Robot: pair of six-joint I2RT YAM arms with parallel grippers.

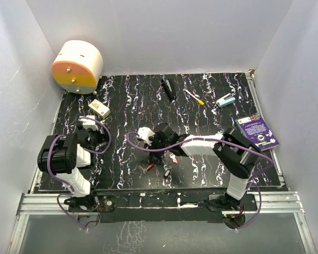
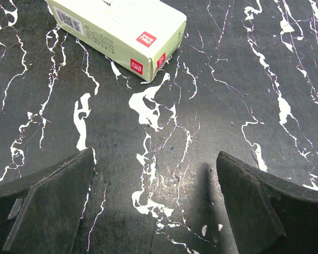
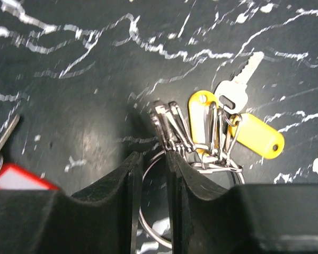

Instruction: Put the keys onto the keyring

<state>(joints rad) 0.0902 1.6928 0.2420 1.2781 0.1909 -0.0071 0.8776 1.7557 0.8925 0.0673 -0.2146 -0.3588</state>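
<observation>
Desk (image 1: 138, 100) was black with white marble-like veins. Keys (image 3: 234, 90) were silver with yellow tags (image 3: 262, 136), plus two red tags and a black one; keyring (image 3: 148, 233) silver. Box (image 2: 122, 32) was pale green with red logo patches.

Robotics lab test cell: plain white panel walls (image 1: 148, 37) enclose a black white-veined tabletop (image 1: 132, 90) left, right and far; an aluminium mounting rail (image 1: 291, 203) spans the near edge.
</observation>
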